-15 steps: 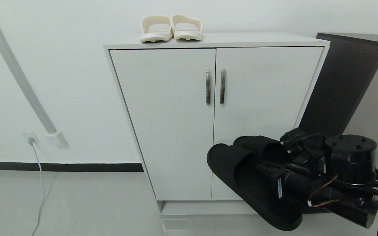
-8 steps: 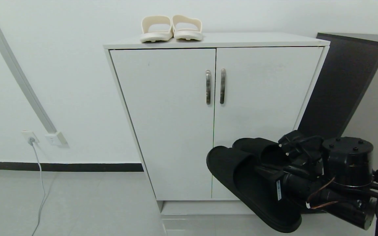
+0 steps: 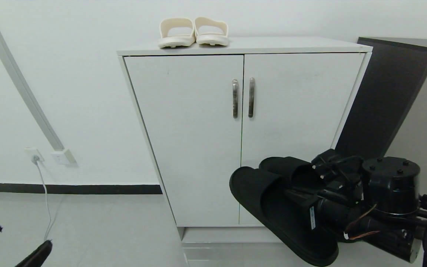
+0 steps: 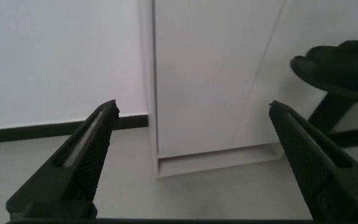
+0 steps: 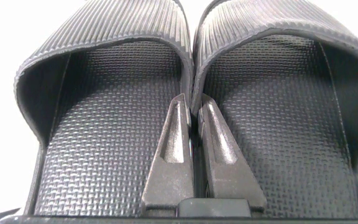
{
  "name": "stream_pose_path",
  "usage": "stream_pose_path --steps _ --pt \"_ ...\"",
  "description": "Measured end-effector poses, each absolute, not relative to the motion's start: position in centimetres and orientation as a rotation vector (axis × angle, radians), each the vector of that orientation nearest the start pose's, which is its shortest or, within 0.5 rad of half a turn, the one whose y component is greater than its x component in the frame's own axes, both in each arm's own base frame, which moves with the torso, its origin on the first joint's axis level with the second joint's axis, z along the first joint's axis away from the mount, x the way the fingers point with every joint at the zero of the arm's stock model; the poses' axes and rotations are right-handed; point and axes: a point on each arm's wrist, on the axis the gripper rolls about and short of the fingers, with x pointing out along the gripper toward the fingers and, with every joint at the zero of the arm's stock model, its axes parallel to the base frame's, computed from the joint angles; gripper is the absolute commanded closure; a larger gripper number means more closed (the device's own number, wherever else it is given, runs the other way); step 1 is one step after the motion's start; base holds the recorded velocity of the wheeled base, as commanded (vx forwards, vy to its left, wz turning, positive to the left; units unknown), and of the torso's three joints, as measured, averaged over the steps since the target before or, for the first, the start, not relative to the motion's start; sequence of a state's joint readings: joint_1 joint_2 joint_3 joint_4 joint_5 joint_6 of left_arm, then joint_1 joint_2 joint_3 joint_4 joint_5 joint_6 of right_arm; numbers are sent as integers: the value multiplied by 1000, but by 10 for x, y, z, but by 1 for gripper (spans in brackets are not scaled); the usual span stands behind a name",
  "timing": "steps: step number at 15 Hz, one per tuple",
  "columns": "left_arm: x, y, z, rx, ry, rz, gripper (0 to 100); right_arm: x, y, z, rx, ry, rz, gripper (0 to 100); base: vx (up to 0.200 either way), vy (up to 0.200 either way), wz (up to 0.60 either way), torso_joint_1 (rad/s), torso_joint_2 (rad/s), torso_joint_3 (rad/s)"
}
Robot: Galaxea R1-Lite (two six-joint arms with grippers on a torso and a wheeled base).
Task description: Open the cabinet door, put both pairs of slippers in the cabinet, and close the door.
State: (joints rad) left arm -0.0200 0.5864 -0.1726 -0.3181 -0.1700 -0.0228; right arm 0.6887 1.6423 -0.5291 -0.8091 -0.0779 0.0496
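While both doors of the cabinet [image 3: 291, 44] are shut, nothing can go inside, and the main hazard sits at 4 o'clock in the head view. There the black slippers [image 3: 272, 200] hang tilted, toes toward the cabinet, in front of the lower part of the right door [image 3: 302, 111]. If that door swung out, it would probably strike them. The right gripper [image 5: 194, 109] has its fingers [image 5: 173, 155] pressed together on what seem to be the pair's two adjoining inner edges, under the straps. This is a thin hold on soft material, so a jolt could let one slipper slide free. At 8 o'clock the left gripper [image 3: 22, 235] has its fingers spread with nothing between them. It is low and well apart from the left handle [image 3: 235, 98] and the right handle [image 3: 251, 97], which stand side by side near the centre. The cream slippers [image 3: 194, 32] rest together on the cabinet top at 12 o'clock. Whatever the cabinet holds is hidden behind the doors
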Motion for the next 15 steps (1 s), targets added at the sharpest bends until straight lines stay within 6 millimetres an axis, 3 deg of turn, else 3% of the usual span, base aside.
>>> stream_pose_path --steps 4,7,11,15 --pt "92 -9 172 -45 115 -305 0 204 168 145 -70 303 604 100 0 0 0 0 0 0" --pt "126 -23 190 -144 136 -415 0 203 169 145 -71 303 608 100 0 0 0 0 0 0" --pt "171 -51 211 -168 123 -536 0 202 170 142 -75 312 613 100 0 0 0 0 0 0" --pt "213 -94 231 -165 106 -654 0 202 169 141 -74 316 607 100 0 0 0 0 0 0"
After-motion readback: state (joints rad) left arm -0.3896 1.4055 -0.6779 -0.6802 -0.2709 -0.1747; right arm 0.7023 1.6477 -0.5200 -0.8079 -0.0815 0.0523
